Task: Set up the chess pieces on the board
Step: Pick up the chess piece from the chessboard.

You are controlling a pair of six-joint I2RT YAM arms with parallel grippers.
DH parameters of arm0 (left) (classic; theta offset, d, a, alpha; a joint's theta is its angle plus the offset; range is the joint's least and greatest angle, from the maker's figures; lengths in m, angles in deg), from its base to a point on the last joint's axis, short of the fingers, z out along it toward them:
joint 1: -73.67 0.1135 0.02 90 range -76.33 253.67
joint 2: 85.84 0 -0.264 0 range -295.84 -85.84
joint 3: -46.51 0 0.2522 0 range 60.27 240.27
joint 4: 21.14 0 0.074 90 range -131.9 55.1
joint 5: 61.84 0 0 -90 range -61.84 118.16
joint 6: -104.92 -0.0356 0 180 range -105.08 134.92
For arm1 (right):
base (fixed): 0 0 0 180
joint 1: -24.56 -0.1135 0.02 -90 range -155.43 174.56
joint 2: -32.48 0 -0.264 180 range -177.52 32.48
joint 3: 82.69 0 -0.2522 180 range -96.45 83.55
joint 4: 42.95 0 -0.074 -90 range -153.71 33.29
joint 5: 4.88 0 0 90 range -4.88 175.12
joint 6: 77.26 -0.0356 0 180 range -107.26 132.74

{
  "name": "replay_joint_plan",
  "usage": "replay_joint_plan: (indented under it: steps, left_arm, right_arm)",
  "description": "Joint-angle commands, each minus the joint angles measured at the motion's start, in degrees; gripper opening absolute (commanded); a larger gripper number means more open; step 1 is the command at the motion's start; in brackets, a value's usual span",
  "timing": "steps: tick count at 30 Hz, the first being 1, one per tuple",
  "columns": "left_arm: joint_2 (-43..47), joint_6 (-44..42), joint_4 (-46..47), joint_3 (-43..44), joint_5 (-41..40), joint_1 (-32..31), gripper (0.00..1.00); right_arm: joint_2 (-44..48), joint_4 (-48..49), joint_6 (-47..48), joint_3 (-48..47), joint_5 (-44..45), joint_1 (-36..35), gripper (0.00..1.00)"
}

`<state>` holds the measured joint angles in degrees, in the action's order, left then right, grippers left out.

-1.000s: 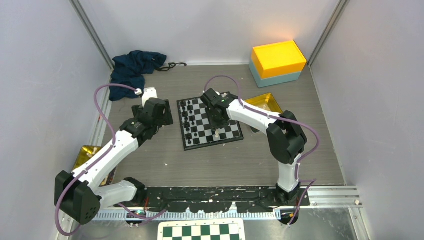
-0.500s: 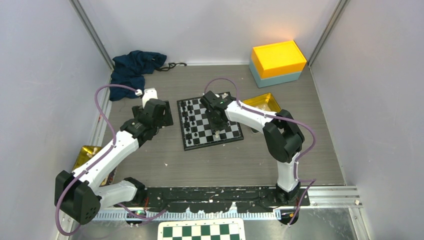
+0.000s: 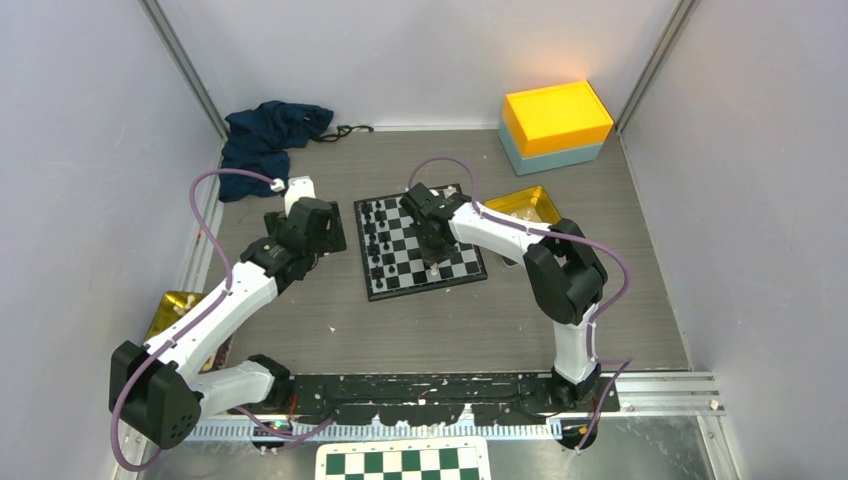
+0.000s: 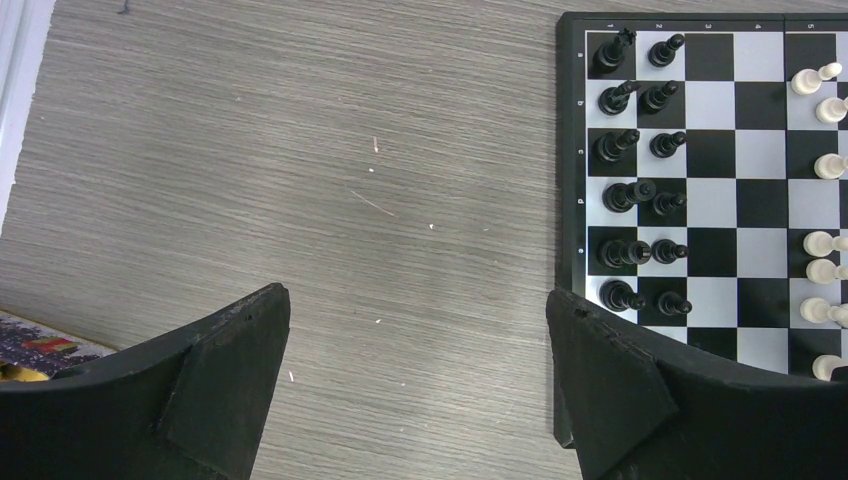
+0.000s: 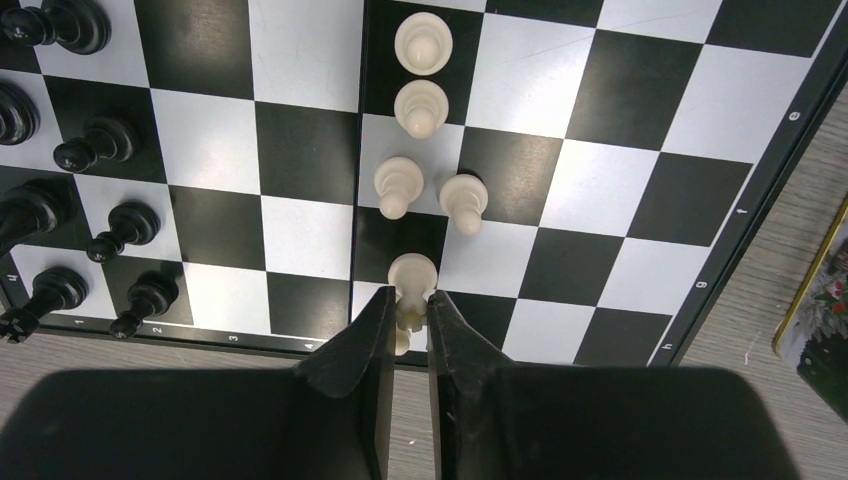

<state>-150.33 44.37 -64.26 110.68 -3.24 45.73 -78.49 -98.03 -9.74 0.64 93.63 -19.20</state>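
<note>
You have black chess figurines (image 5: 105,143) lined along the left of the small black-and-white chessboard (image 5: 590,190). Cream ones (image 5: 420,105) sit mid-board, apparently unsorted. Right gripper (image 5: 408,320) pinches a cream pawn (image 5: 412,272), lower centre; left gripper (image 4: 415,300) gapes, empty.

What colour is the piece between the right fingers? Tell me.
Cream-white piece, clearest in the right wrist view.
</note>
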Motion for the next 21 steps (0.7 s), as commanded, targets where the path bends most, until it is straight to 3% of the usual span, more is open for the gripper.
replay_joint_plan:
  steps: [1, 21]
  left_arm:
    - [1.3, -0.6, 2.5, 0.1, -0.2, 0.4, 1.00]
    - [1.2, -0.7, 2.1, 1.0, -0.4, 0.4, 1.00]
  right_arm:
    - [1.5, 0.8, 0.3, -1.5, 1.7, -0.3, 0.08]
    - [9.7, -4.0, 0.7, -3.1, 7.8, -0.1, 0.07]
